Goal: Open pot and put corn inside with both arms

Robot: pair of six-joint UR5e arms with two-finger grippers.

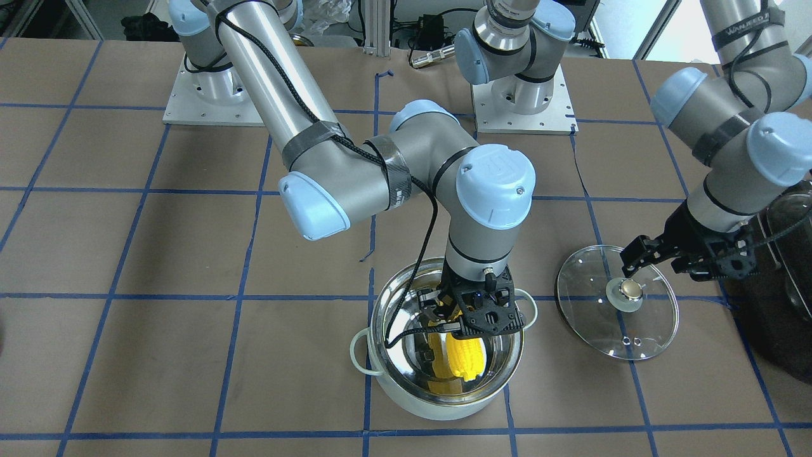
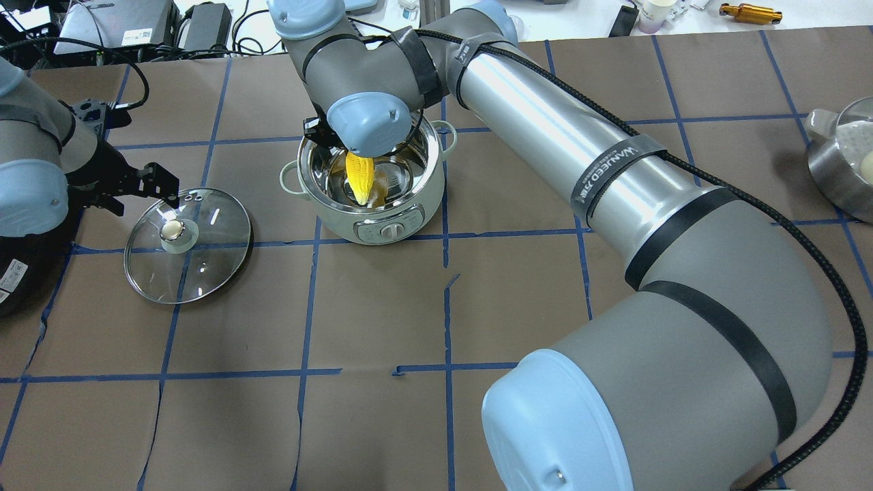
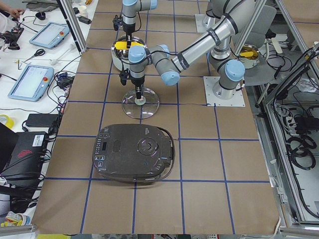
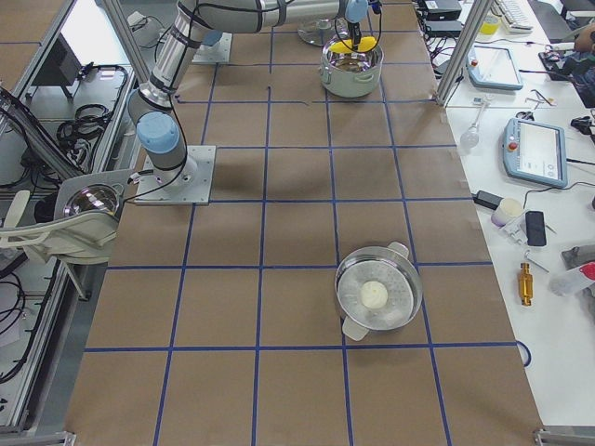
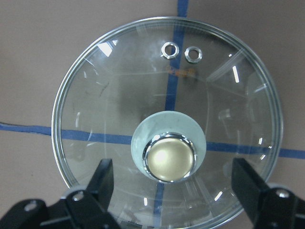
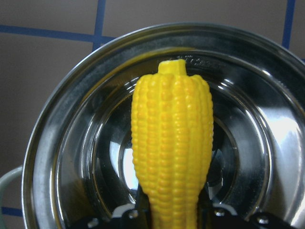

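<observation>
The pot (image 1: 379,317) stands open; its pale wall shows in the overhead view (image 2: 409,208). My right gripper (image 1: 457,327) is shut on the thin end of the yellow corn (image 1: 466,360). It holds the cob stalk-end down inside the pot's mouth. The right wrist view shows the corn (image 6: 172,143) over the shiny pot bottom (image 6: 248,157). The glass lid (image 1: 596,330) lies flat on the table beside the pot. My left gripper (image 5: 170,168) is open just above the lid. Its fingers (image 5: 102,177) are above the lid's knob (image 5: 170,157), not touching it.
A large black appliance (image 3: 133,152) sits beside the lid on the robot's left. A second steel pot (image 4: 346,279) with a white ball stands far out on the robot's right; it also shows in the overhead view (image 2: 829,170).
</observation>
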